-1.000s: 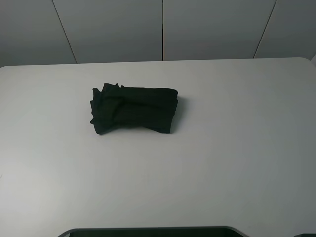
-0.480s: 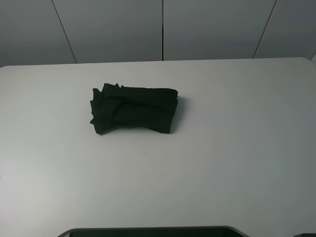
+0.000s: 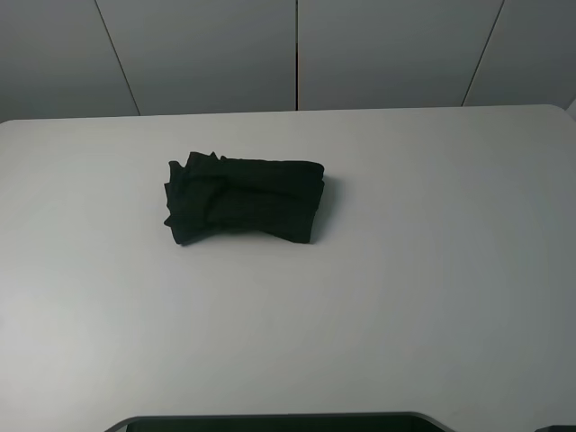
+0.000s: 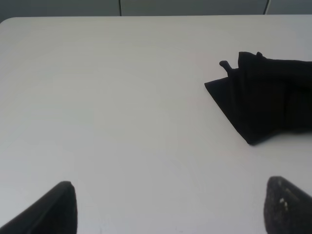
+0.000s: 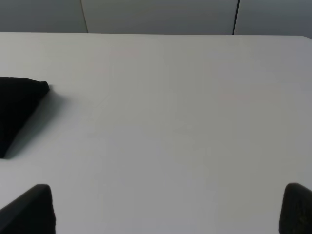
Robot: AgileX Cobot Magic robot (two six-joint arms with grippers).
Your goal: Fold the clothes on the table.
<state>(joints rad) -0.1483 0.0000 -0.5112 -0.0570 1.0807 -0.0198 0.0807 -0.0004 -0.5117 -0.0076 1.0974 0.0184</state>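
The black T-shirt (image 3: 244, 202) lies folded into a compact, roughly rectangular bundle, its left end ragged with layered edges and its right end a smooth fold; no print shows. It rests on the white desk (image 3: 405, 270), left of centre and toward the far side. The left gripper (image 4: 170, 207) and right gripper (image 5: 168, 209) hover over bare desk with jaws spread wide, holding nothing, well apart from the bundle, which sits between them.

Soft matt black cloth of the clothes (image 3: 243, 202), smooth matt white table (image 3: 405, 270), matt grey wall panels (image 3: 387, 54)
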